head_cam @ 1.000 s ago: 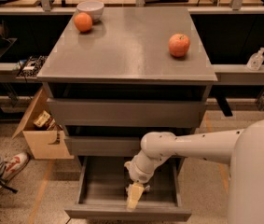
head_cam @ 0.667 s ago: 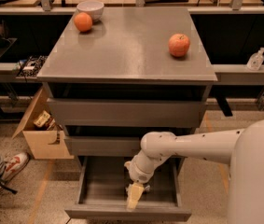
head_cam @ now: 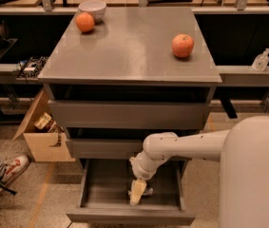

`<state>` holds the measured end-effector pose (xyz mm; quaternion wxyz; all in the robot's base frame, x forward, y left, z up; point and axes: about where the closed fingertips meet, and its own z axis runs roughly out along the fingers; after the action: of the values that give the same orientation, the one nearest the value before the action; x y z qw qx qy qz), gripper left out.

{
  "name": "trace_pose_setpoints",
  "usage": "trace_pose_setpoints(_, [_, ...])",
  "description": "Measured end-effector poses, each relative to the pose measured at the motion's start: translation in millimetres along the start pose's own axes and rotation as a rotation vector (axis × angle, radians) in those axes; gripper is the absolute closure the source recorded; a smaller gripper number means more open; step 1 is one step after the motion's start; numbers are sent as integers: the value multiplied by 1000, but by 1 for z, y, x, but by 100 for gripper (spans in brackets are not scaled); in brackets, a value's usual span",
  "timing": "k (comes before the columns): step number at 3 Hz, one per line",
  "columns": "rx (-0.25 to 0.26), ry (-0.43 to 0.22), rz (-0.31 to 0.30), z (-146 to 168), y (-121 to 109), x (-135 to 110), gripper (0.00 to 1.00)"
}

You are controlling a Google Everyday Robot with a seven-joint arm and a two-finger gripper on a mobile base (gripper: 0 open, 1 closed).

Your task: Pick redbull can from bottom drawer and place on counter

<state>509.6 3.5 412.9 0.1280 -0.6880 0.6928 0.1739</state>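
Find the redbull can as a silvery glint low in the open bottom drawer, just beside the gripper (impossible to tell whether open or clamped), then centre on its body, close squarely, and lift straight up before heading for the counter.

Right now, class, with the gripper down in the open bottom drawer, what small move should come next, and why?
Probably ease the gripper slightly sideways onto the redbull can: it hangs low inside the open bottom drawer, with only a silvery sliver of the can showing beside it. The counter above holds no can yet.
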Motion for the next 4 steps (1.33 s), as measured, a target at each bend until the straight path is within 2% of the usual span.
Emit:
trace_pose_setpoints(1, [80, 53, 9, 21, -40, 18, 0])
trace_pose_setpoints(2, [101, 62, 25, 42, -61, 30, 0])
trace_pose_setpoints(3, [59, 53, 72, 72, -72, 50, 0])
trace_pose_setpoints(4, [-19, 48, 120, 101, -71, 70, 0])
